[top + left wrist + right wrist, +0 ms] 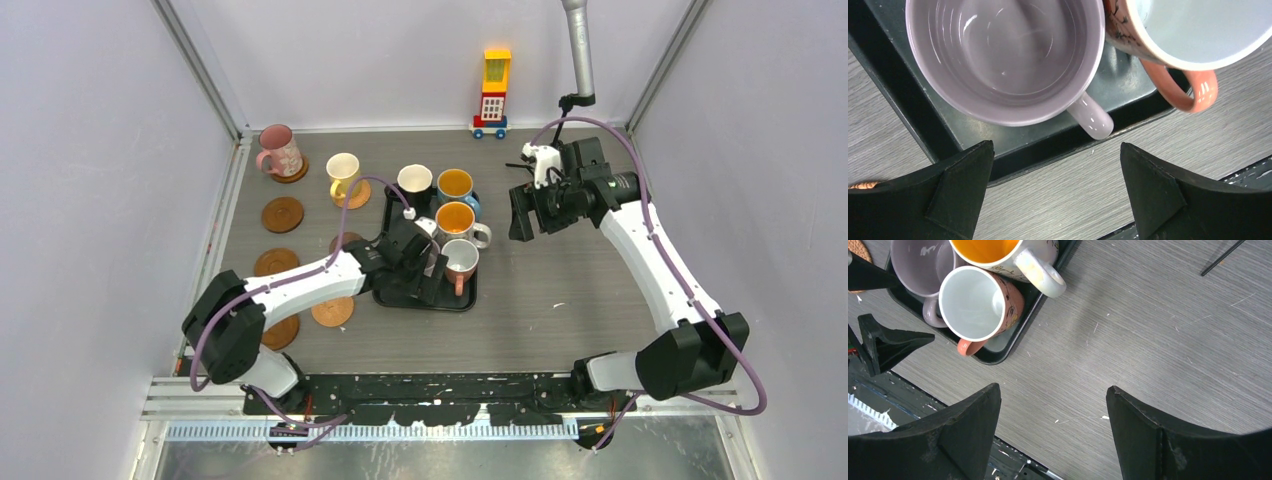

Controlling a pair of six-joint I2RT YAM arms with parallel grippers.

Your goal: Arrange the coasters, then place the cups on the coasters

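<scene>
**Q:** How are the left fingers (960, 195) shown?

**A:** They are spread wide with nothing between them, above the near edge of the black tray (1023, 150). The lilac mug (1003, 55) stands on the tray just beyond them, with its handle turned towards the gap. The salmon mug (1188, 30) is seen just beside it on the right.

**Q:** And the right fingers (1148, 435)?

**A:** These are likewise held apart and empty, over bare tabletop (1158, 330) to the right of the tray.

**Q:** Where are the remaining cups located?

**A:** The black mug (415, 183), the blue mug (456, 187) and the white-patterned mug (458, 222) are also carried on the tray; orange insides are visible in the last two. The pink mug (278, 150) is set on the far-left coaster (296, 174). The pale yellow mug (343, 172) is set on a second coaster (358, 197) just left of the tray.

**Q:** And the other coasters?

**A:** Four bare coasters (283, 214) are laid on the tabletop left of the tray, well apart from one another. A fifth is partly hidden by the left arm. A toy block tower (492, 95) is placed at the far edge.
</scene>
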